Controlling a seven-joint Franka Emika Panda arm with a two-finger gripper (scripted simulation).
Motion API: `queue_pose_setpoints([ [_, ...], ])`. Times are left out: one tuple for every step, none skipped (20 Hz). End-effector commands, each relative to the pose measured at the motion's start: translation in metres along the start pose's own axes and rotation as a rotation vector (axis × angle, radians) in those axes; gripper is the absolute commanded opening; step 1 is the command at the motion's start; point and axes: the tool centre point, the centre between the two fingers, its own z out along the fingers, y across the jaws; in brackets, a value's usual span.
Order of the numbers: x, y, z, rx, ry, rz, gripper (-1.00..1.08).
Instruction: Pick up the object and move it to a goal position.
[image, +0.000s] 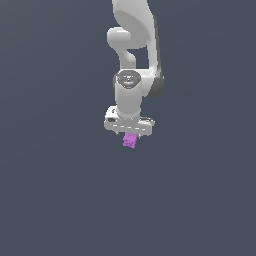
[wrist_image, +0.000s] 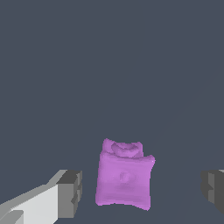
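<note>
One purple object (wrist_image: 124, 175) sits between the one hand's (wrist_image: 142, 190) two wide-spread fingers (wrist_image: 70, 192), touching neither.

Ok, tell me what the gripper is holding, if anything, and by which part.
Nothing is held. The gripper is open, its fingers standing apart from the purple lump, which sits between them with a gap on each side.

Flat, even, dim render light. The white glossy robot arm (image: 131, 60) shows soft shading, darker on its exterior-view right side. Edges look slightly soft and pixelated.
</note>
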Motion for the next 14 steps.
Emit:
queue_pose_setpoints([
  [-0.010, -0.002, 0.011, 0.003, 0.004, 0.035, 1.00],
  [-0.014, -0.003, 0.014, 0.003, 0.005, 0.047, 1.00],
  [-0.017, -0.003, 0.017, 0.004, 0.006, 0.057, 1.00],
  [-0.020, -0.003, 0.020, 0.005, 0.007, 0.067, 1.00],
  [-0.023, -0.004, 0.022, 0.005, 0.008, 0.075, 1.00],
  [-0.025, -0.004, 0.024, 0.006, 0.009, 0.083, 1.00],
  [-0.027, -0.004, 0.026, 0.006, 0.009, 0.089, 1.00],
  [-0.029, -0.004, 0.027, 0.006, 0.010, 0.094, 1.00],
  [-0.030, -0.005, 0.028, 0.006, 0.010, 0.098, 1.00],
  [-0.031, -0.005, 0.029, 0.007, 0.010, 0.101, 1.00],
  [-0.031, -0.005, 0.030, 0.007, 0.011, 0.102, 1.00],
  [-0.031, -0.005, 0.030, 0.007, 0.011, 0.103, 1.00],
  [-0.031, -0.005, 0.029, 0.006, 0.010, 0.099, 1.00],
  [-0.031, -0.005, 0.029, 0.006, 0.010, 0.099, 1.00],
])
